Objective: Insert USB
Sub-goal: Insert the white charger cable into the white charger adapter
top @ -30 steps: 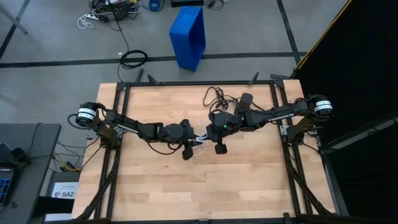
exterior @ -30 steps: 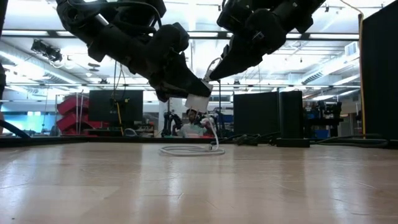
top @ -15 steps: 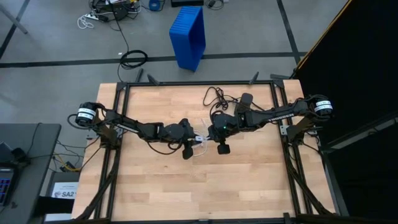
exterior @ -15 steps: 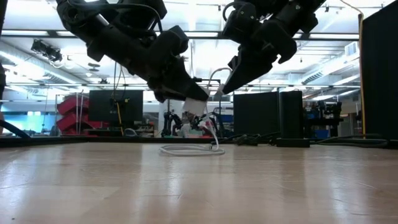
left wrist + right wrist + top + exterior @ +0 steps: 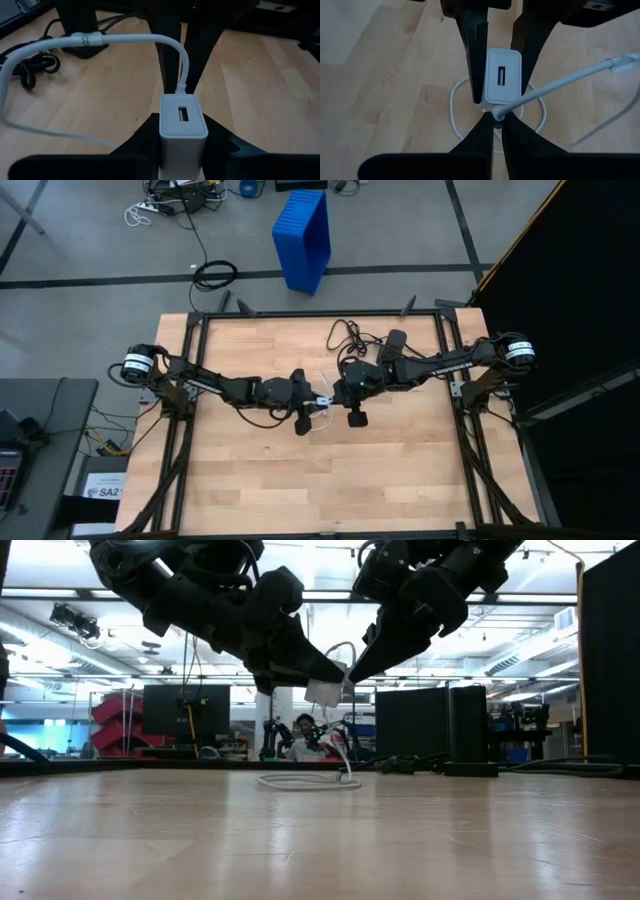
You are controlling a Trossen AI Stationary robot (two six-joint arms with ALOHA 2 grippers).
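Holding a white charger block (image 5: 183, 122) tight in the left gripper (image 5: 183, 145), slot facing out, high over the table (image 5: 250, 470) middle. Pinching the USB (image 5: 498, 112) plug in the right gripper (image 5: 498, 125), just at 6 o'clock below that slot. Leaving the cable loop flat on the wood.

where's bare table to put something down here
The whole near half of the table below both arms is bare wood, also its far left corner. Crowded: the centre, where left gripper and right gripper meet over the white cable, and the black cord behind.
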